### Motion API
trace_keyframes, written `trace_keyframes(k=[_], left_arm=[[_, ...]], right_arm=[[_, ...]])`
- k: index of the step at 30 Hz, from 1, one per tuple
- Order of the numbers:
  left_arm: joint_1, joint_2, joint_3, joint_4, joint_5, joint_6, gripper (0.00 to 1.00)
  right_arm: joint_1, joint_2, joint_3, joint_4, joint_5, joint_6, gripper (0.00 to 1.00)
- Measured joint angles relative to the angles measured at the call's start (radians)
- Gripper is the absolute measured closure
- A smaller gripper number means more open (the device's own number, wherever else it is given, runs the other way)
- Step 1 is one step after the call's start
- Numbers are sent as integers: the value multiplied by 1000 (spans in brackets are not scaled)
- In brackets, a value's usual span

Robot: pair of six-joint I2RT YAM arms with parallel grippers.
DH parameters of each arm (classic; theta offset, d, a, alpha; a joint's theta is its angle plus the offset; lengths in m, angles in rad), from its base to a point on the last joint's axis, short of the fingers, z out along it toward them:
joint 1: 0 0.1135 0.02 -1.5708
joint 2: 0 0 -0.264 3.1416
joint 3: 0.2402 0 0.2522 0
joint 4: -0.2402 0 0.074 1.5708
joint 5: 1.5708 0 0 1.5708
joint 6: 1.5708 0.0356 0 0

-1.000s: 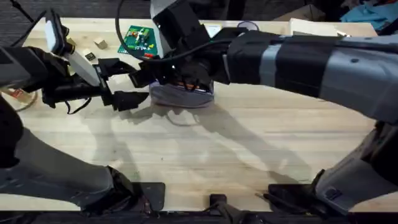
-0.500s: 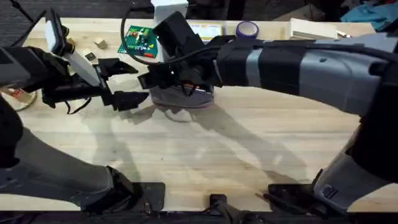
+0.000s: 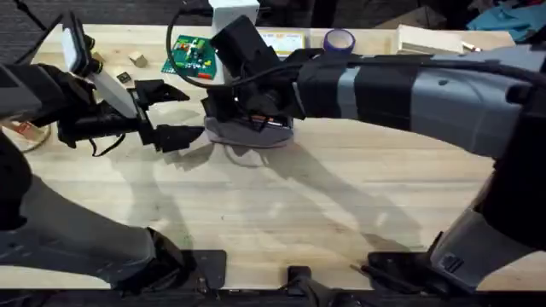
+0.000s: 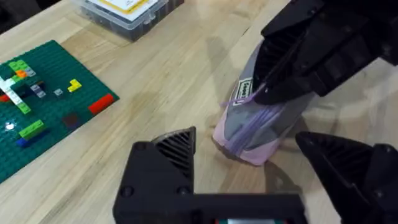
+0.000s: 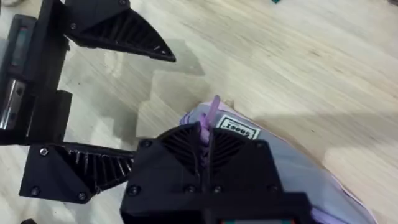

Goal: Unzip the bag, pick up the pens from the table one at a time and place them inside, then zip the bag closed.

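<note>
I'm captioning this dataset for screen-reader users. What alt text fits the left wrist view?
The right gripper, black, is pinched on the zip end of a lilac and grey bag lying on a pale wooden table. The left gripper waits open in front of the bag, with a green brick baseplate and a clear plastic box beyond.

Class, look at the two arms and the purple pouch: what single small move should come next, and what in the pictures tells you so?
Probably the right tool, shut on the zip pull at the bag's end, should draw it along the zip. The left tool stands open beside that same end, not yet gripping it, so it may need to close on the bag first to steady it.
</note>
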Motion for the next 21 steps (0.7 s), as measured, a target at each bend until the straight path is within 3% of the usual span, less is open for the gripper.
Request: trace_keyframes(k=[21], left_arm=[[0, 0, 0, -1, 0, 0, 7]], right_arm=[[0, -64, 11, -24, 0, 0, 970]])
